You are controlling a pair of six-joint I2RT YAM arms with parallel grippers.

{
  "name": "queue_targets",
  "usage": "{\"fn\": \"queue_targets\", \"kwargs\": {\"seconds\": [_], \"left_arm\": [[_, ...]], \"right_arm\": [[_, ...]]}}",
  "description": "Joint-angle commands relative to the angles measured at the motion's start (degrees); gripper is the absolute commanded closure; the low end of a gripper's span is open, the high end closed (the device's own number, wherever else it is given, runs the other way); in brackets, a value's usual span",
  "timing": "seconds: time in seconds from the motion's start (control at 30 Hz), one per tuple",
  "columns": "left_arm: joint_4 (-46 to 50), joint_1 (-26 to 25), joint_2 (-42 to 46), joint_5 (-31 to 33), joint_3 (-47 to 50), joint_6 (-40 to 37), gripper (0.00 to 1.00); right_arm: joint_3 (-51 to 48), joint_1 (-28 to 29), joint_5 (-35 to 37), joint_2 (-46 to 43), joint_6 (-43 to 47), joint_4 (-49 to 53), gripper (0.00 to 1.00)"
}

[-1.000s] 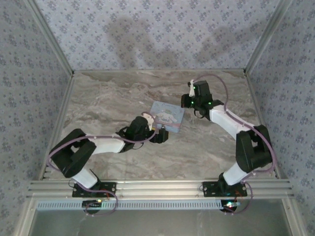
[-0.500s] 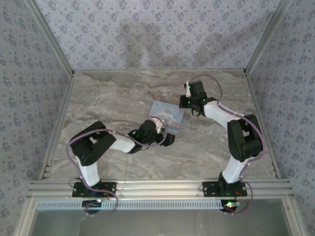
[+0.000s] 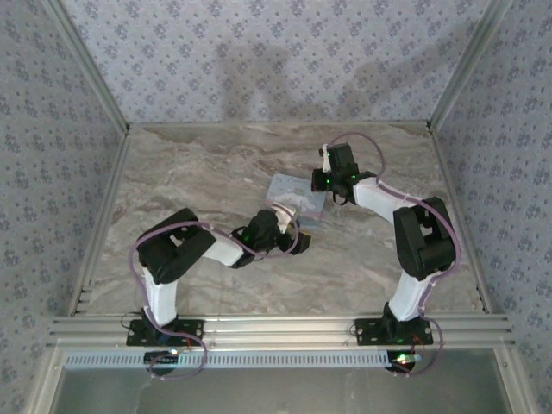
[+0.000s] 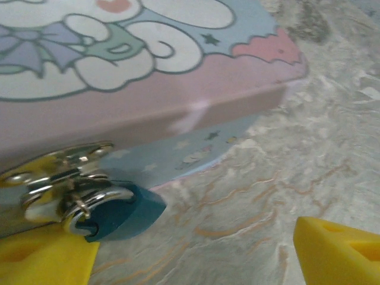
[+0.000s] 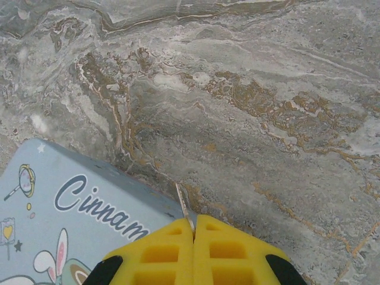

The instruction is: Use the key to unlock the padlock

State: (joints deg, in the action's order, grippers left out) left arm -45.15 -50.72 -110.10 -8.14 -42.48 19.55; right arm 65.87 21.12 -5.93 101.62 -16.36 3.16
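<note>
The left gripper (image 4: pixel 196 261) holds its yellow jaws well apart with nothing between them. One fingertip sits just under the padlock (image 4: pixel 122 212) and the other is out over the bare table (image 4: pixel 267 178). The right gripper (image 5: pixel 194 234) is pressed closed on a thin metal sliver, which I take for the key (image 5: pixel 183 205), and it hangs beside a corner of the tin (image 5: pixel 71 225). The padlock is a tiny teal piece hanging by its shackle from the silver clasp (image 4: pixel 59 169) on the side wall of the tin. I judge it to be light, hard and smooth, and loose on its ring, so it may swing away from a push. The best hold seems to be across its two flat faces, leaving the keyhole free, but I cannot tell where the keyhole is. The tin also looks light and may slide.
</note>
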Motion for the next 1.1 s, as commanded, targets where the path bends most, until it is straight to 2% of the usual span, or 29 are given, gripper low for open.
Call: {"fn": "queue_targets", "kwargs": {"seconds": [0.0,0.13,0.37,0.5,0.63,0.87,0.93,1.07], "left_arm": [[-4.59,-0.36,-0.84,-8.08,-0.71,-0.78,0.18],[-10.74,1.18,-2.52,-12.01,0.10,5.14,0.26],[-21.18,4.32,-6.47,-14.86,0.87,16.46,0.27],[-23.21,4.81,-7.76,-15.54,0.40,19.20,0.33],[-23.01,4.85,-8.72,-14.68,0.13,20.38,0.30],[-22.97,5.08,-11.34,-14.88,-1.16,23.55,0.43],[-24.02,5.04,-12.50,-15.06,-1.59,24.91,0.51],[-25.95,5.23,-14.14,-13.91,-1.51,27.16,0.51]], "right_arm": [[0.04,0.68,0.53,1.38,1.24,0.58,1.00],[-0.30,0.85,0.45,1.39,1.24,0.39,1.00],[-1.76,1.39,0.74,1.12,1.15,-0.46,1.00],[-2.31,1.61,0.62,1.12,1.07,-0.84,1.00],[-2.58,1.66,0.45,1.21,0.94,-1.15,1.00],[-2.92,1.73,0.42,1.08,0.89,-1.33,1.00],[-3.18,1.69,0.41,0.87,0.80,-1.54,1.00],[-3.72,1.77,0.27,0.59,0.55,-1.81,1.00]]}}
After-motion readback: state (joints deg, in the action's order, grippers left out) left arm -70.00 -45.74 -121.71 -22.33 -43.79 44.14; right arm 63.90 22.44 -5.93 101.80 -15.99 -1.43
